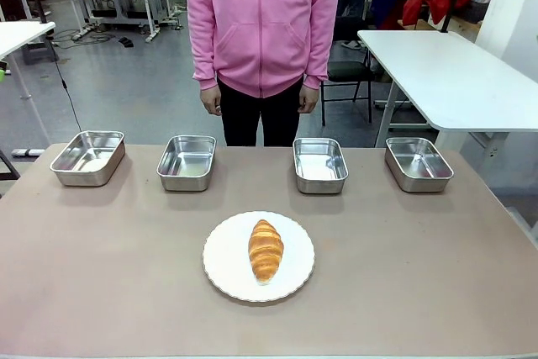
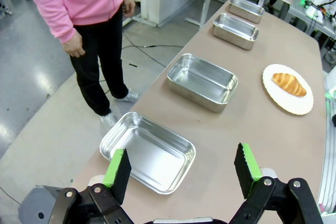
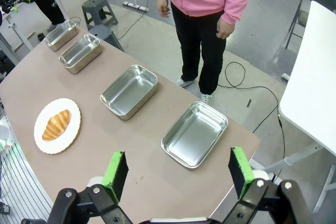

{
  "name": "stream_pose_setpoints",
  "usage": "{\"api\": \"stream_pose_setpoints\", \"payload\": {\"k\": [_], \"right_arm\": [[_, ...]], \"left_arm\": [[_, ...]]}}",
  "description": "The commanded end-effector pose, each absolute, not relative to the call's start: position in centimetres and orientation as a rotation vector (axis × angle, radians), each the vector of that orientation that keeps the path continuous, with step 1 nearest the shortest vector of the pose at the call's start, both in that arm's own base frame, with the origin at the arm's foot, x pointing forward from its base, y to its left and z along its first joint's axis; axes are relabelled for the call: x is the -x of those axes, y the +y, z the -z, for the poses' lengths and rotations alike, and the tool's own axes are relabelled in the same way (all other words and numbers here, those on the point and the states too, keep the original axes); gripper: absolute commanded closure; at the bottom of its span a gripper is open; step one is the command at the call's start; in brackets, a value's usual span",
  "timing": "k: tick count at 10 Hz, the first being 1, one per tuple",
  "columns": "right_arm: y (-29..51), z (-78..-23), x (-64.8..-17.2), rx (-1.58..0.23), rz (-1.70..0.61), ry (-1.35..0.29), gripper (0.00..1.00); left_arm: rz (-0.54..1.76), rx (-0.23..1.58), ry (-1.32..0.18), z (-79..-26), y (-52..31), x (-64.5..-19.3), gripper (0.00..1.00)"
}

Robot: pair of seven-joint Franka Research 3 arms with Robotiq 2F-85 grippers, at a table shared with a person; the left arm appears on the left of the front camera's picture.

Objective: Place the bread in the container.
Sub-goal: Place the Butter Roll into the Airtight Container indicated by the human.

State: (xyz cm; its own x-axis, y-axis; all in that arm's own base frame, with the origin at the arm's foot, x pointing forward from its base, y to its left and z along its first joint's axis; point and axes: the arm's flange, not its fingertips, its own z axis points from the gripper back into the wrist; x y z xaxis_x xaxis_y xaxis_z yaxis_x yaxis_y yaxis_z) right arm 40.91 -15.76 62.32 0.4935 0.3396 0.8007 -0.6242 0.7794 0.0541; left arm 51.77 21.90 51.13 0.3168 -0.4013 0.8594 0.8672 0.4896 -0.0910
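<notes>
**Four look-alike pans, one soft croissant**

The bread lies lengthwise in the middle of the plate, and nothing is touching it. Both pincers stand wide and empty. The left gripper hangs well off to the plate's left, and the right gripper well off to its right.

The likeliest slip is choosing the wrong pan. The container is one of four alike in a row beyond the plate: the far-left pan, inner-left pan, inner-right pan and far-right pan. Nothing marks one out, so I cannot tell which is meant.

The grasp carries its own risks:
- A hard pinch across the ridged body would probably crush or flake it.
- A grip on a tapered end may slide off.
- Fingers that come down too low could catch the plate's scalloped rim and drag or tip it.
- Each pan looks clearly longer than the bread, but a crosswise release could leave it propped on a rolled rim.

Nothing stands between the plate and the pans. A person in a pink hoodie stands beyond the plate, behind the row, arms hanging and clear of the table. A reach toward the inner pans heads their way.
</notes>
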Motion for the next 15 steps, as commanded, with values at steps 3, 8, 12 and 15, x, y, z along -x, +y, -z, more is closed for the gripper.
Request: {"api": "stream_pose_setpoints", "payload": {"k": [3,8,12,15], "right_arm": [[-15.76,-62.43,-41.12,-0.368,-0.616,-0.900,0.00],[-15.76,-62.43,-41.12,-0.368,-0.616,-0.900,0.00],[-15.76,-62.43,-41.12,-0.368,-0.616,-0.900,0.00],[-15.76,-62.43,-41.12,-0.368,-0.616,-0.900,0.00]], "left_arm": [[0.924,0.616,-0.897,-51.21,21.81,-51.59,0.00],[0.924,0.616,-0.897,-51.21,21.81,-51.59,0.00],[0.924,0.616,-0.897,-51.21,21.81,-51.59,0.00],[0.924,0.616,-0.897,-51.21,21.81,-51.59,0.00]]}}
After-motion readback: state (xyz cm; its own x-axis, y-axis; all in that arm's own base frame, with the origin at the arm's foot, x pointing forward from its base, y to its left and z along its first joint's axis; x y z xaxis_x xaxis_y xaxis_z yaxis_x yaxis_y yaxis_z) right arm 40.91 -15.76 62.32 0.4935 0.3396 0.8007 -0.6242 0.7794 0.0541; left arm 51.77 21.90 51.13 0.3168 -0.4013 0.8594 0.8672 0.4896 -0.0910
